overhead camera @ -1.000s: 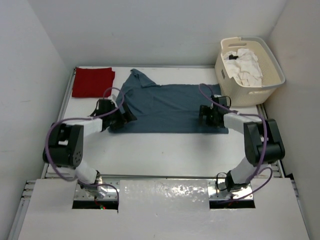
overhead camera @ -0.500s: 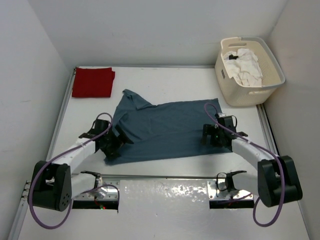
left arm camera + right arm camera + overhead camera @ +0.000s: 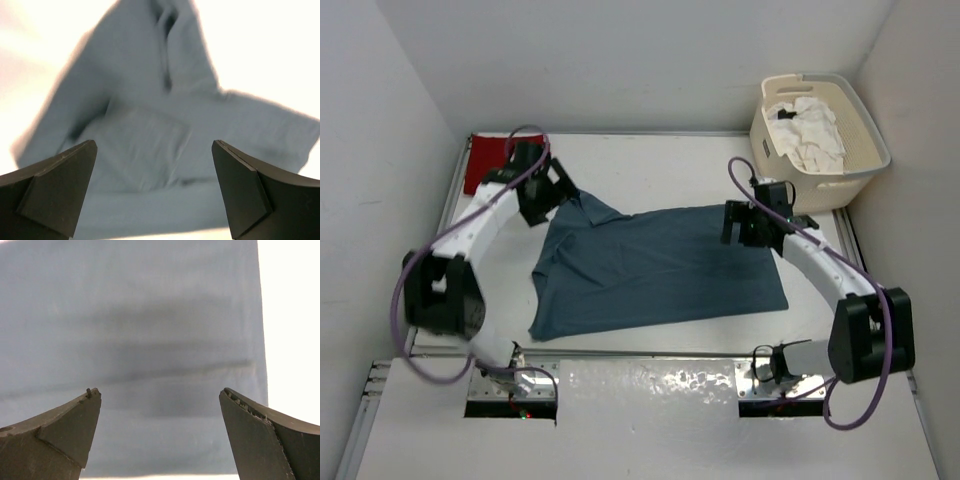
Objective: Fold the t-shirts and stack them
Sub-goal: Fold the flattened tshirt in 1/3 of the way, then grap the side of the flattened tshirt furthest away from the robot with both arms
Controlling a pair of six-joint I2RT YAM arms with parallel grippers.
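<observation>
Nearest the arm bases, the blue-grey shirt [image 3: 655,270] is spread out on the counter [image 3: 660,165]. It's laid a bit skewed, with its long hem towards the bases and a rumpled bit bunched up at the far left corner.

A little further out, the right fingers [image 3: 740,224] are spread as wide as they go and nothing is held. They're hung over the shirt's far right corner. In the right wrist view only smooth cloth is seen under the gap, with the shirt's edge and bare counter off to the right.

The left fingers [image 3: 558,192] are opened all the way too, and nothing is gripped. They're placed over that rumpled far left corner. The left wrist view is pretty blurry, but folds of the same shirt can be made out below. Whether either pair is touching the cloth can't be told.

Further back, the red shirt [image 3: 478,165] is laid flat in the far left corner, partly hidden by the left arm and apart from the blue-grey one. At the far right, the basket [image 3: 810,190] is sat by the counter's edge, with the white shirt [image 3: 808,135] crumpled up inside.
</observation>
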